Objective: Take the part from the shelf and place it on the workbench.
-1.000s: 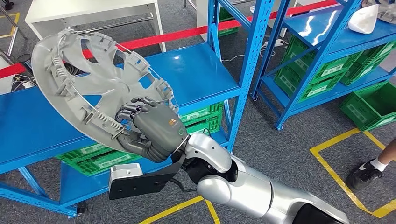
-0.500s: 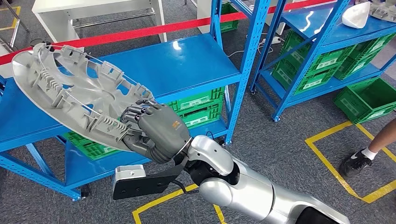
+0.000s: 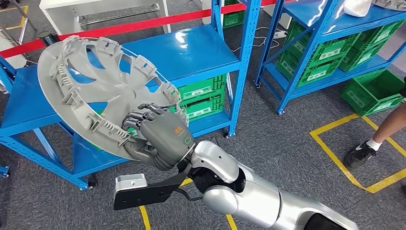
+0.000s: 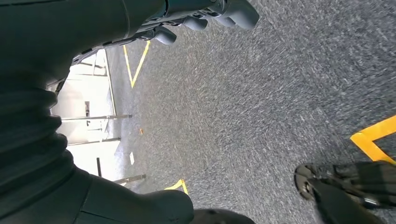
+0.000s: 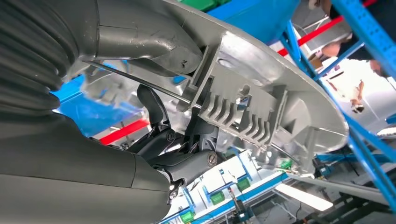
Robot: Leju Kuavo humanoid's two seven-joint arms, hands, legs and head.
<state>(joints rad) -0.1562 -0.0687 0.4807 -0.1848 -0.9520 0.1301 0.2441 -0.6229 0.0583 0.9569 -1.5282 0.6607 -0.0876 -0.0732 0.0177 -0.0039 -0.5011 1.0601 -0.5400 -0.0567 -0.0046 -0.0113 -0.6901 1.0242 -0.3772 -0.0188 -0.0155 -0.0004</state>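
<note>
Above our right hand (image 3: 160, 139) the tilted hubcap (image 3: 103, 91), gripped at its rim, shelf (image 3: 201, 57) beyond, our left hand (image 4: 205, 18) holding nothing, fingers loosely curled.

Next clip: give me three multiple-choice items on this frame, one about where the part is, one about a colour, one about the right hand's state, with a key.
1. Where is the grey wheel cover?
A. Lying flat on the blue shelf
B. Held in the air in front of the blue shelf
C. On the floor

2. What colour are the crates under the shelf's top board?
A. Green
B. Red
C. White

3. What is the right hand doing?
A. Hanging with nothing in it
B. Pressing on a crate
C. Gripping the wheel cover's rim

Key: 1 B, the cover is tilted and borne by the hand alone, clear of the shelf board. 2 A, green crates show below the board. 3 C, the fingers curl over the rim in the head view, and the right wrist view shows the thumb against the cover's ribbed edge.
</note>
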